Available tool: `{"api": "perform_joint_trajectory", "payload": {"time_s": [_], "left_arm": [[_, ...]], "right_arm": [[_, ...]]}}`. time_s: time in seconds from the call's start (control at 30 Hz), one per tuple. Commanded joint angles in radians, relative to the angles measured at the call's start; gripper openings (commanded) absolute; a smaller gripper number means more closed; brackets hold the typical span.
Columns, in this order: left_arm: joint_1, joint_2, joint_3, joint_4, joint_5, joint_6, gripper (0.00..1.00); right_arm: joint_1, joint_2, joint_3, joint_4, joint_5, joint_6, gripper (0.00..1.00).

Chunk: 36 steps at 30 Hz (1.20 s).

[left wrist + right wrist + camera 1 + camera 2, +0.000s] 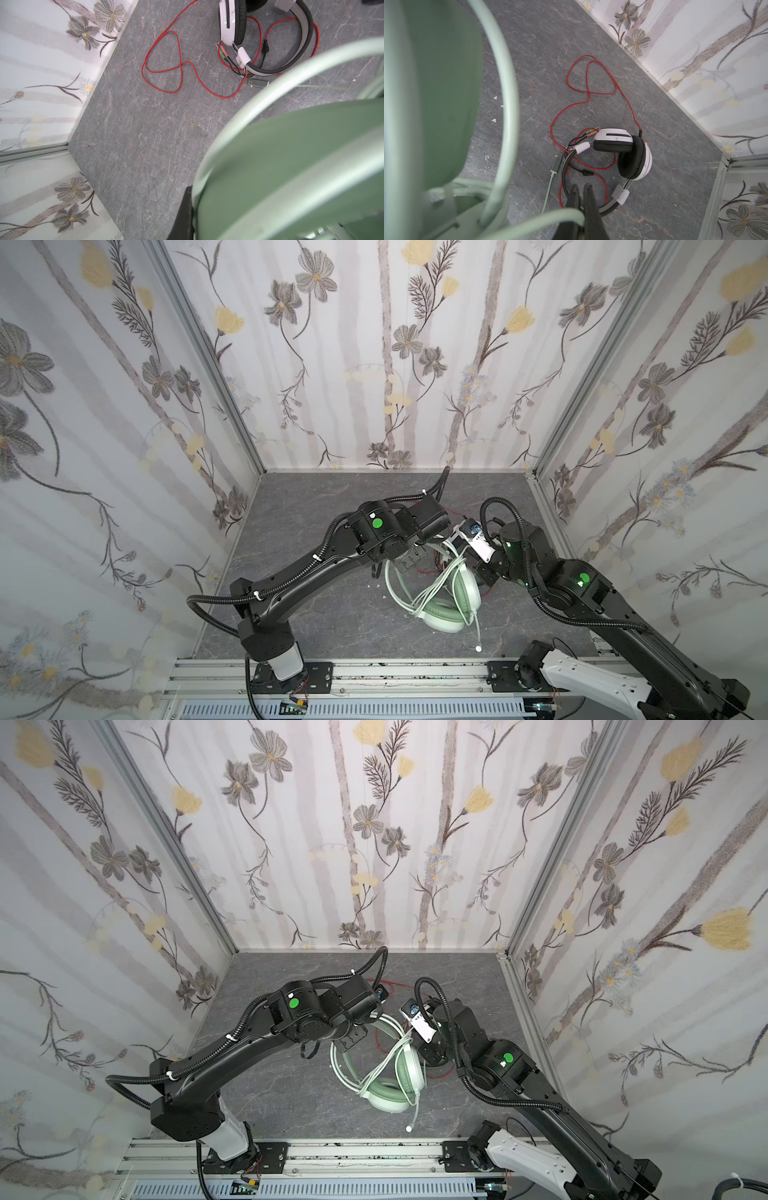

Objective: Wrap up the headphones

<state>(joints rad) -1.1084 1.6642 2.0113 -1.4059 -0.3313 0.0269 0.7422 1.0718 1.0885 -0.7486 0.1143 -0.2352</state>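
Note:
The pale mint green headphones (446,610) (390,1096) hang in my grippers above the table with their green cable (436,589) draped in loops over them. In the left wrist view the green headband (291,166) fills the near side; one black finger (184,216) presses against its rim, the other finger is hidden, and the left gripper is shut on the band. My right gripper (581,189) is shut on the green cable (542,222). Beyond lie the white-and-black headphones (623,153) (232,22) with their red cable (591,79) (164,62) loose on the table. Both arms mostly hide this headset in both top views.
Floral walls close in the grey slate table (332,614) on three sides, and an aluminium rail (374,672) runs along the front. The green cable's grey USB plug (257,82) (557,162) rests beside the white headband. Small white scraps (494,120) dot the table.

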Motion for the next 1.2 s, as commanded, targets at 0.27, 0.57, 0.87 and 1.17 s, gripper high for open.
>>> {"api": "perform_joint_trajectory", "payload": {"time_s": [0.27,0.57,0.87,1.17], "left_arm": [[0.009,-0.093,-0.041,0.078,0.057,0.036,0.0],[0.113,-0.121,-0.027,0.092,0.103,-0.035,0.0],[0.278,-0.157,0.038,0.085,0.205,-0.126,0.0],[0.322,-0.128,0.156,0.026,0.211,-0.171,0.0]], "right_arm": [[-0.019,-0.004,-0.042,0.064,-0.061,0.029,0.3],[-0.037,0.015,-0.054,0.061,-0.131,0.048,0.62],[-0.063,-0.026,-0.096,0.119,-0.154,0.1,0.84],[-0.086,-0.029,-0.173,0.26,-0.297,0.29,0.85]]}}
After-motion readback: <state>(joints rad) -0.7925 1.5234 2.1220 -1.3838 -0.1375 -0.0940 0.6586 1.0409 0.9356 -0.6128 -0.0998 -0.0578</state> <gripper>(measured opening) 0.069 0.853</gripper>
